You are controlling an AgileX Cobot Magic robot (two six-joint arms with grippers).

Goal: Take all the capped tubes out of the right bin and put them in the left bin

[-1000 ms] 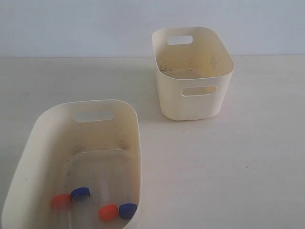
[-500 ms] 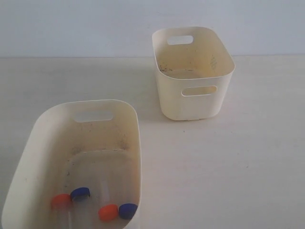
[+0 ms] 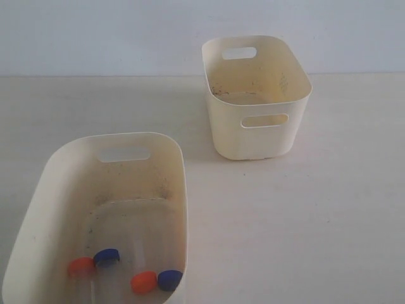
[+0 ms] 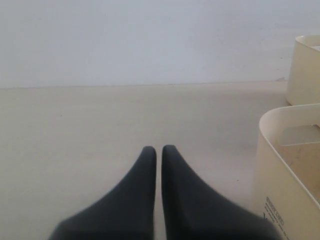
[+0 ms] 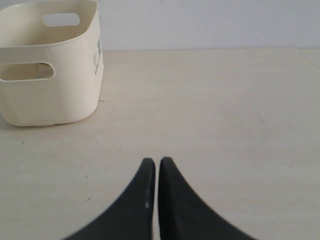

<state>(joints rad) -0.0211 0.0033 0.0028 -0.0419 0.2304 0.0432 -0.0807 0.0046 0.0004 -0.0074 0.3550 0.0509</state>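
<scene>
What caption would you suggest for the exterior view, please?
Four capped tubes lie in the wide bin; the narrower bin stands beyond.

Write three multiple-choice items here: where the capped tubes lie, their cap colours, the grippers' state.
1. Between the left bin and the right bin, where do the capped tubes lie?
A. all in the right bin
B. all in the left bin
C. split between both

2. What cap colours show?
A. two orange-red, two dark blue
B. four dark blue
C. three orange-red, one green

3. How do the left gripper and the right gripper stand?
A. both wide open
B. each shut on a tube
C. both shut, holding nothing

Answers: B, all four caps show on the left bin's floor; A, the exterior view shows two of each; C, each wrist view shows jaws pressed together with nothing between.
</scene>
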